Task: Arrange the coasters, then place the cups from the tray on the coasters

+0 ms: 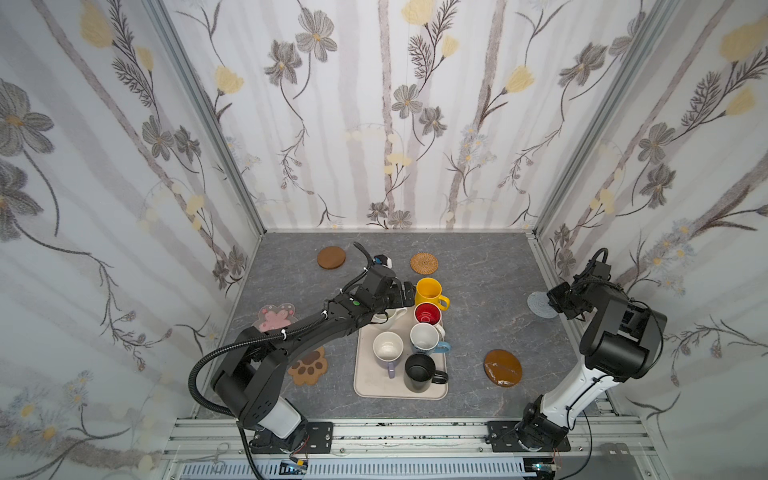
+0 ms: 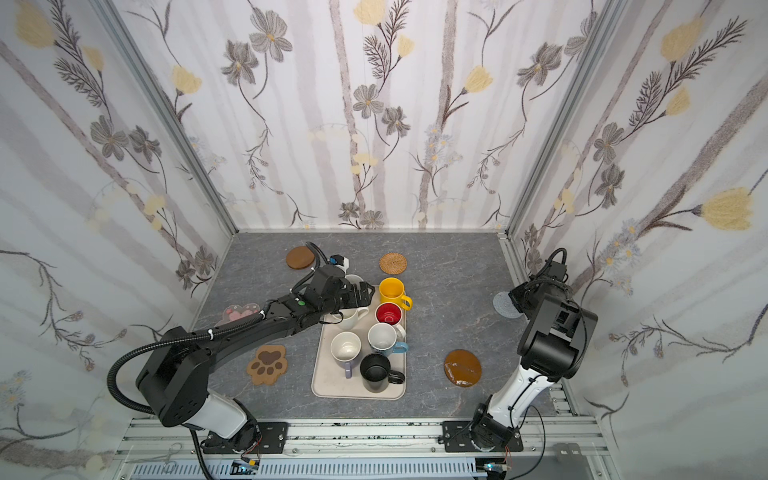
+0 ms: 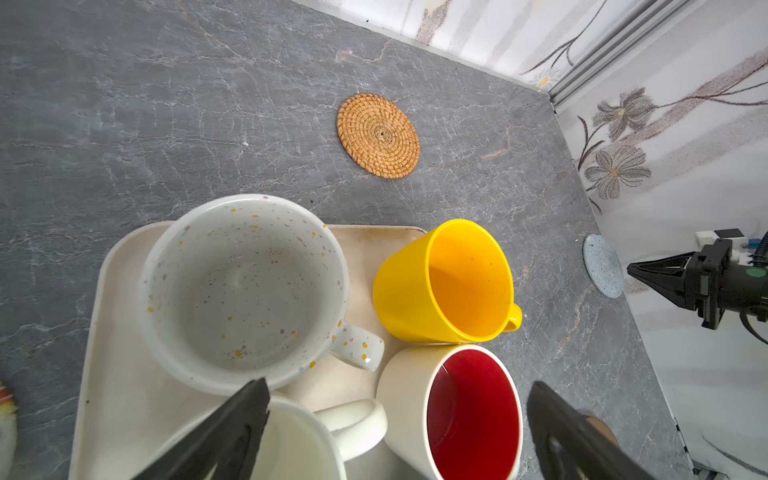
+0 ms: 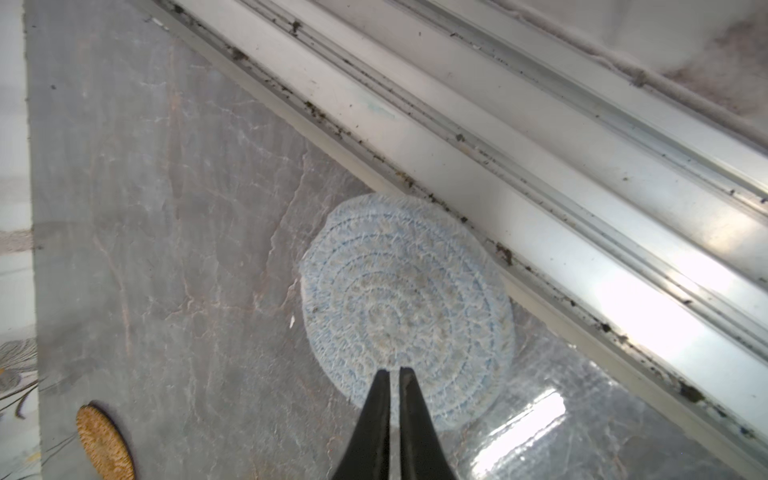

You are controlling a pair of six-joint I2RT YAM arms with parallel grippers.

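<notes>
The left end effector (image 3: 399, 386) hangs over the far end of the tray (image 3: 120, 374) with its jaws wide apart and nothing gripped; one finger (image 3: 232, 428) overlaps the rim of the cream mug (image 3: 299, 444), and the other sits past the red-lined mug (image 3: 469, 415); beyond them stand the speckled mug (image 3: 245, 291) and the yellow mug (image 3: 449, 282), the yellow one at the tray's far corner, just beside the red-lined one; nearer the robot, on the same tray, stand the light blue mug (image 1: 424, 337), the lavender mug (image 1: 387, 349) and the black mug (image 1: 419, 371).

The right end effector (image 4: 395, 370) has its jaws together, tips over the edge of the grey-blue coaster (image 4: 405, 307); that coaster lies flat on the counter (image 4: 166, 208), close to the rail of the right wall; whether the tips touch it I cannot tell.

The rattan coaster (image 1: 424, 263) lies just beyond the tray; the wooden coaster (image 1: 331, 257) is further left; the pink flower coaster (image 1: 276, 318) and the paw coaster (image 1: 309, 368) lie left of the tray, partly under the left arm; the amber coaster (image 1: 503, 368) lies to the tray's right.
</notes>
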